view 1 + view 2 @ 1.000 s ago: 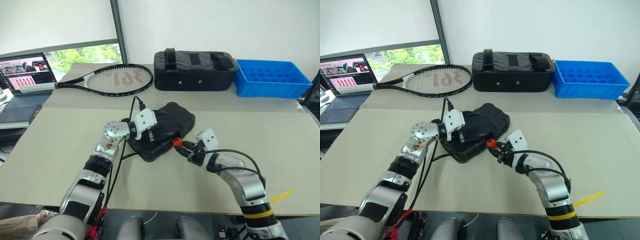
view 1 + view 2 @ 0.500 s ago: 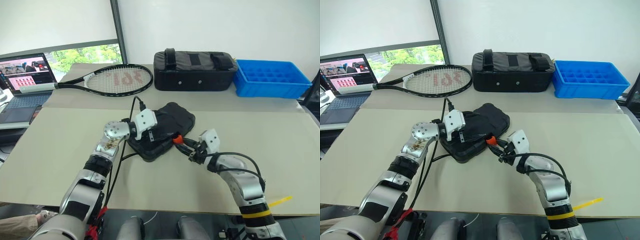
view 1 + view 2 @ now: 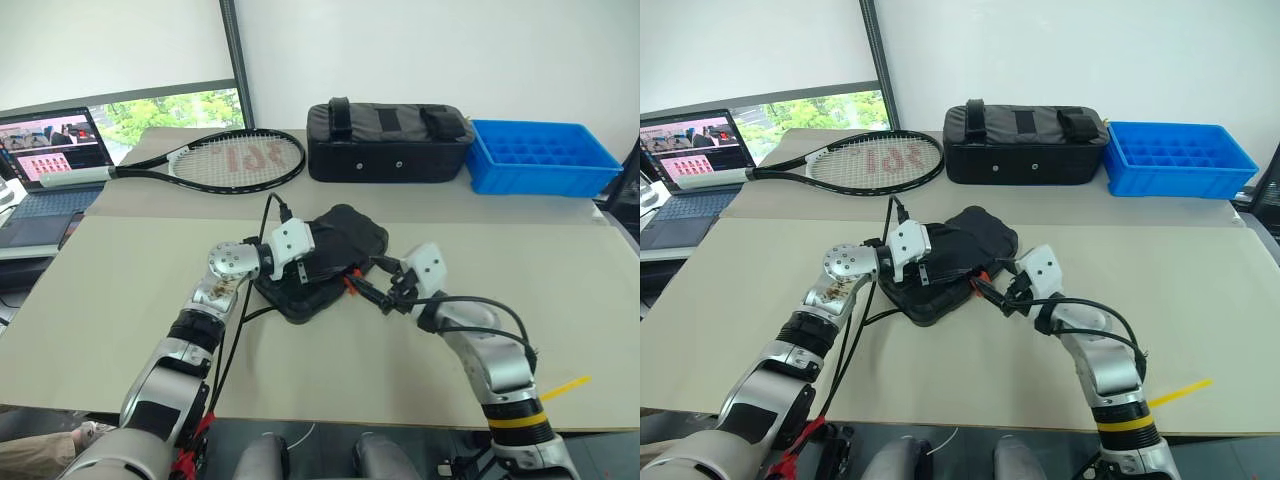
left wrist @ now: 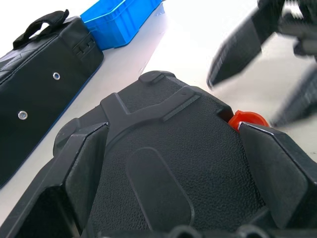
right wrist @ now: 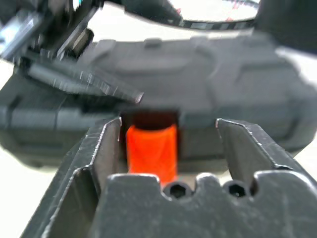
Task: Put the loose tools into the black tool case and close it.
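Since the earlier frame the right gripper (image 3: 372, 283) had lifted and spread its fingers at the orange latch tab (image 3: 350, 281). From the head, the pebbled black tool case (image 3: 335, 245) lay closed on the table (image 3: 120, 300); racket (image 3: 215, 160) lettering was unreadable. Left wrist: the left gripper (image 4: 173, 163) straddled the lid, fully spread. Right wrist: tab between parted fingers (image 5: 106, 153), apparently untouched.

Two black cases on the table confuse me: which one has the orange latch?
The moulded black tool case between both claws; the strapped fabric bag behind has no orange.
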{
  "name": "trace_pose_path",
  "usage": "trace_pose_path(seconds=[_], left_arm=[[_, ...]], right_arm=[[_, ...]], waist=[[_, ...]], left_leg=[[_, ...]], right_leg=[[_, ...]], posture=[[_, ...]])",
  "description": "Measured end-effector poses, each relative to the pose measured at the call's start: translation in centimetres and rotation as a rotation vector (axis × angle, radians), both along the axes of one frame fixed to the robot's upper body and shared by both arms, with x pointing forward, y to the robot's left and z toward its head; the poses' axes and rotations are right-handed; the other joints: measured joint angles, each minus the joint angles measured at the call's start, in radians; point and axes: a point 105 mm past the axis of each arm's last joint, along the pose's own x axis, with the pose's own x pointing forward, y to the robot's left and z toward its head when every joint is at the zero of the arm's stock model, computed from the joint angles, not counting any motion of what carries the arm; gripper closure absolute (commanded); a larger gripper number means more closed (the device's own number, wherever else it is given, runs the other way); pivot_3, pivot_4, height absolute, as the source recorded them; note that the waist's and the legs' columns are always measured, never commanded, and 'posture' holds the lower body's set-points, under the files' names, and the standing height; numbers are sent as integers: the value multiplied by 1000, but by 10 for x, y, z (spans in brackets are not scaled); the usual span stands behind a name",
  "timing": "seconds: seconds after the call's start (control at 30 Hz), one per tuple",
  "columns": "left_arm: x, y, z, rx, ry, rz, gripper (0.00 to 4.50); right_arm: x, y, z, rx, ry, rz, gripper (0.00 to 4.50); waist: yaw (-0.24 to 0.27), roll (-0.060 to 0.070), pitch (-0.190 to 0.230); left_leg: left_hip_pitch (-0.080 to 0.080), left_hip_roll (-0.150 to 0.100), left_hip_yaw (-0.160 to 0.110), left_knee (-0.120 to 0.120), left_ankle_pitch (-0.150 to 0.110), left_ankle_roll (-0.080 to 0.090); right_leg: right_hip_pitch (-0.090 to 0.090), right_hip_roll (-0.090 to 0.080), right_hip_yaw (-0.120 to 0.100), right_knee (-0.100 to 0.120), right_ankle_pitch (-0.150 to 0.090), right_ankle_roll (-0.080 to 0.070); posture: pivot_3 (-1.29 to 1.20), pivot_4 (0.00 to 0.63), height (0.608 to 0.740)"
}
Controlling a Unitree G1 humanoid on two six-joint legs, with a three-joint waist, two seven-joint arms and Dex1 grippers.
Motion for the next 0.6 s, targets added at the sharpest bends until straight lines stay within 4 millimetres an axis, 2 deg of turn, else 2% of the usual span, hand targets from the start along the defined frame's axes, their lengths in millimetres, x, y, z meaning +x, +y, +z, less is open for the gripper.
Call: trace_pose_path(seconds=[0.17,0.2,0.23,0.37,0.6], left_arm=[[0,1,-2,1,6,2,0],[1,1,-2,1,8,4,0],[1,1,-2,1,9,4,0],[1,1,-2,-2,10,5,0],[1,1,-2,-3,9,5,0]], right_arm=[[-8,-12,-1,-27,35,-11,1082],[-11,-13,-5,-38,54,-6,1582],[-13,-12,-8,-43,66,1,1773],[-18,-1,-20,-89,101,33,3104],[-16,6,-24,-128,99,46,3104]], waist=[[0,0,0],[-1,0,0],[-1,-1,-1],[-1,-1,-1],[-1,-1,-1]], left_leg=[[0,0,0,0,0,0],[0,0,0,0,0,0],[1,0,0,0,0,0],[0,0,0,0,0,0],[0,0,0,0,0,0]], right_leg=[[0,0,0,-1,0,0],[1,0,0,-1,0,0],[1,0,0,-1,0,0],[1,0,0,-1,0,0],[1,0,0,-1,0,0]], posture=[[0,150,708],[0,150,708],[0,150,708],[0,150,708],[0,150,708]])
